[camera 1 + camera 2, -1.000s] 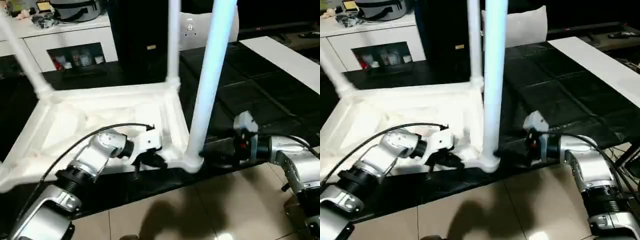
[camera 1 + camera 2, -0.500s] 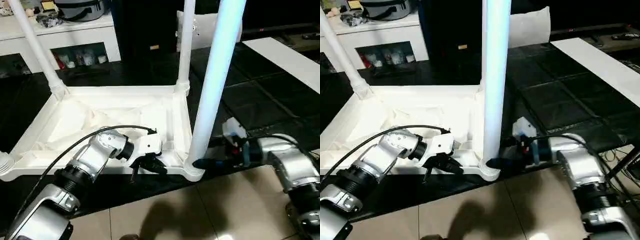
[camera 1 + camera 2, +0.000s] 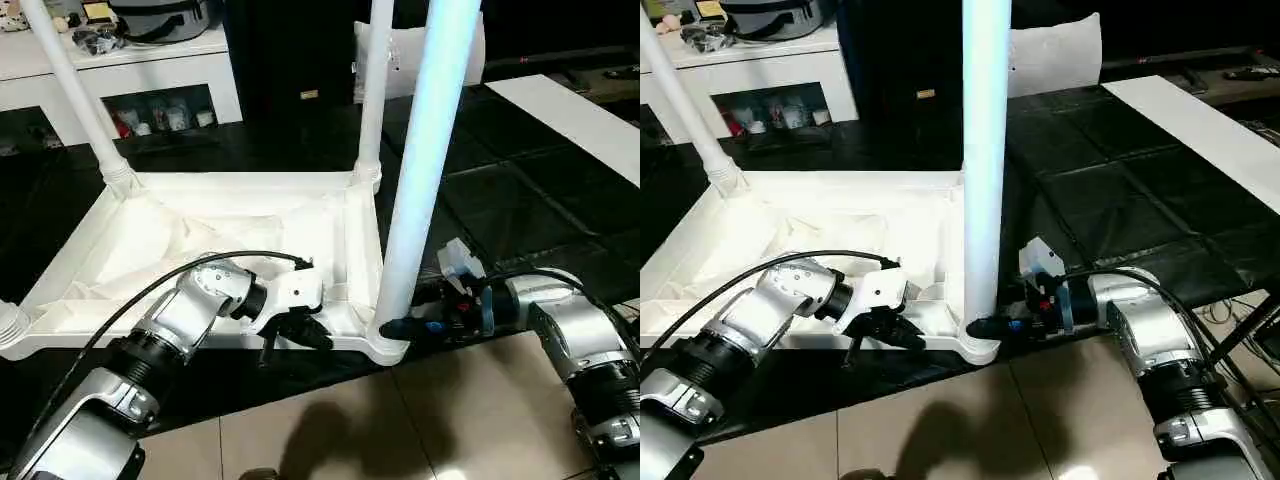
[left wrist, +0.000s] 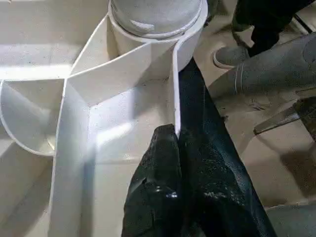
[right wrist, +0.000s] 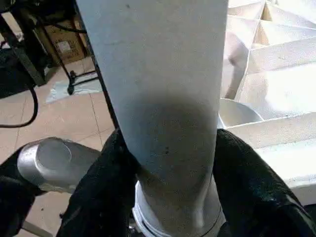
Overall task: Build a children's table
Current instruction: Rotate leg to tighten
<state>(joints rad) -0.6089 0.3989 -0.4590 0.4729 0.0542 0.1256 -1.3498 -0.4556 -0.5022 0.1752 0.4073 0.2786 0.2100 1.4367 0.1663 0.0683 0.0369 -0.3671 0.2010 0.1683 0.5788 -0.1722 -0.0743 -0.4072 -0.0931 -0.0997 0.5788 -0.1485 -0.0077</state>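
Table [image 3: 200, 235] upside down; left gripper [image 4: 176, 140] pinches rim, right gripper [image 5: 168, 163] clasps near leg [image 3: 420, 180] at socket. Hold rim steady, twist leg straight.

Both silver forearms reach inward and low, the left gripper [image 3: 300, 335] with its 2 black fingers pinched together, the right gripper [image 5: 168, 187] with 1 finger on each side of what it clasps.

The children's table [image 3: 240, 235] lies upside down on a dark mat, ribbed white underside up. Legs stand upright in its corner sockets at ten, one and five o'clock.
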